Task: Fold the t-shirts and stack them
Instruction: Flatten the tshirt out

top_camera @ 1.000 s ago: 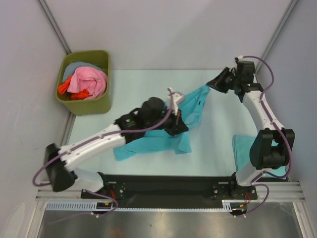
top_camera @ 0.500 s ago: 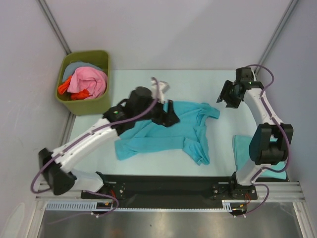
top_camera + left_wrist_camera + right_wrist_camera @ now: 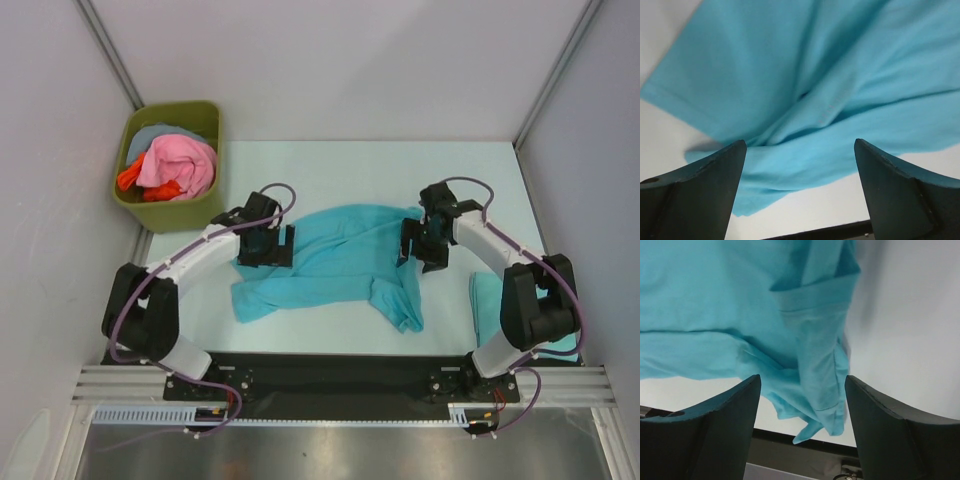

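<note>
teal t-shirt (image 3: pixel 340 260) lies loose and rumpled in the middle of the table (image 3: pixel 340 170), plain turquoise, no print, soft thin cloth thrown into long shallow folds. in the top view its long axis runs from about 8 o'clock up to 2 o'clock. one hemmed sleeve droops off toward 5 o'clock, and i can't pick out the collar. left gripper (image 3: pixel 272 245) hovers over the shirt's 9 o'clock edge with jaws spread wide and nothing pinched, and the left wrist view shows only draped fabric below the fingers. right gripper (image 3: pixel 418 245) sits at the 3 o'clock edge, also wide and holding nothing, over a stitched cuff. a folded shirt (image 3: pixel 485 305), flat and squared, rests at 4 o'clock, partly hidden by the right arm. an olive bin (image 3: pixel 185 215) of pink and orange cloth stands at 10 o'clock.
</note>
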`<state>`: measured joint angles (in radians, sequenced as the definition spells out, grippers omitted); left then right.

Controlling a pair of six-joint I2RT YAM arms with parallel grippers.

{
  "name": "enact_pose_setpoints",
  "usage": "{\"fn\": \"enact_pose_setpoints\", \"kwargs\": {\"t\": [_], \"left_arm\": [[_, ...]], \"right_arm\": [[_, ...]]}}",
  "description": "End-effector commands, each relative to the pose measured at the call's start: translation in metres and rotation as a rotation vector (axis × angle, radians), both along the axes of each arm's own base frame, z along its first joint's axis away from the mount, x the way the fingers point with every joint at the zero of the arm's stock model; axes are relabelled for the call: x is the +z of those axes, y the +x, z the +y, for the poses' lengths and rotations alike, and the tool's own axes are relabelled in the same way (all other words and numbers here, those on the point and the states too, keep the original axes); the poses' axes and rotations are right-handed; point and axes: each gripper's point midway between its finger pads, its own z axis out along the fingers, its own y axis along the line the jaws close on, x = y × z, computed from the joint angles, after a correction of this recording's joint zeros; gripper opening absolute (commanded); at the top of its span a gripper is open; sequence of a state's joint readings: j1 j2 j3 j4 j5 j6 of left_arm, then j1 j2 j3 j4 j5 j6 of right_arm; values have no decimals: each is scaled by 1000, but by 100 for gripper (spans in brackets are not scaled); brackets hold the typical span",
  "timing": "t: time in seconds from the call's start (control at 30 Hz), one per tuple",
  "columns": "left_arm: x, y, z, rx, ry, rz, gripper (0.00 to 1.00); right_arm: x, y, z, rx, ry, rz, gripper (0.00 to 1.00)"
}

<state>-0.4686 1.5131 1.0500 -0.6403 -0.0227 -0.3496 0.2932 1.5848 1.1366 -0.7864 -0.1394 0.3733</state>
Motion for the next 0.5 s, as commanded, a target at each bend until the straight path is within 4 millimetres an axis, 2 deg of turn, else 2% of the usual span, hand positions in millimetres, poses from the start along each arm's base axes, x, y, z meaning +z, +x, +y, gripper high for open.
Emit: {"fn": "enact_pose_setpoints", "kwargs": {"t": [0.0,0.03,0.1,0.13,0.17,0.23,0.27,0.3,0.37,0.43,0.47], "left_arm": [[3,10,-6,-47,-62,-31,96],[-2,13,-9,-50,-61,-28,96],[-13,17,-8,-59,-36,-9,86],[-29,16,-8,-71,-15,34,81],[-32,19,-10,-88,-11,39,71],[-44,20,-13,-105,-10,68,65],[-47,20,-14,-114,-13,74,54],[-46,23,-17,-118,-21,67,49],[-56,23,-14,-111,-3,93,42],[-60,26,-15,-113,-1,114,39],[-63,26,-16,-117,1,119,33]], "right_arm": [[1,-2,4,-34,93,4,74],[-4,-3,4,-37,99,17,75],[-10,-4,4,-32,108,32,73],[-16,-5,5,-25,112,47,71],[-18,-6,5,-17,112,55,68],[-22,-6,7,-14,123,65,65],[-25,-6,7,-17,124,75,60],[-26,-2,8,-21,131,65,59],[-30,-1,7,-31,123,69,54],[-35,3,5,-47,119,68,51],[-38,4,4,-53,119,73,50]]}}
